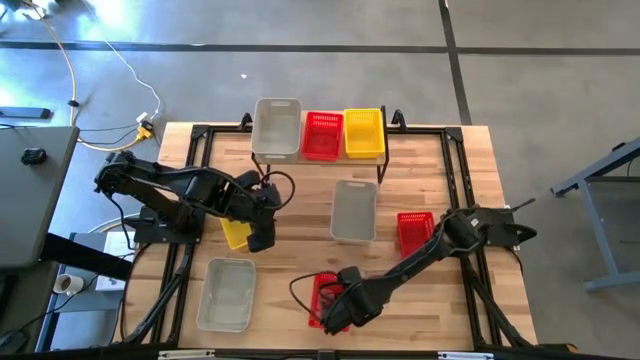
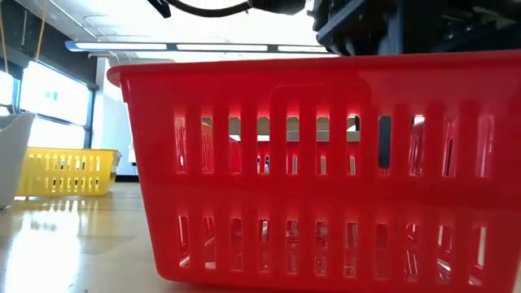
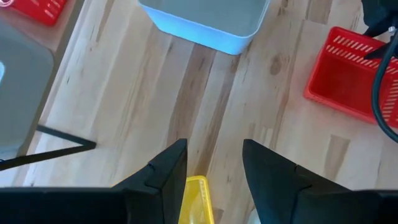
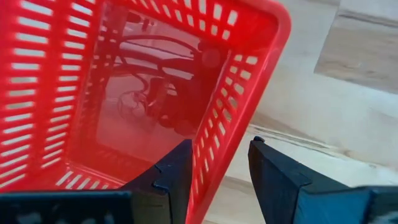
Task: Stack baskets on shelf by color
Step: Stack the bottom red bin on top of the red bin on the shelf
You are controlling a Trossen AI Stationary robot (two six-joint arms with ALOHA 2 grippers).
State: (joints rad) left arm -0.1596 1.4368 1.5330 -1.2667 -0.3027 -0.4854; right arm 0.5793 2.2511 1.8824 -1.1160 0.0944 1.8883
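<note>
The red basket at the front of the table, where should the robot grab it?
By its thin side wall, from above. The red basket sits upright and open on the table, so one finger fits inside and one outside. The right gripper already straddles that wall, fingers apart.

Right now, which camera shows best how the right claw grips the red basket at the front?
The right wrist view: the right claw straddles the red basket's wall. The low view shows only its side; the high view shows it small, partly covered; the left wrist view shows a corner.
</note>
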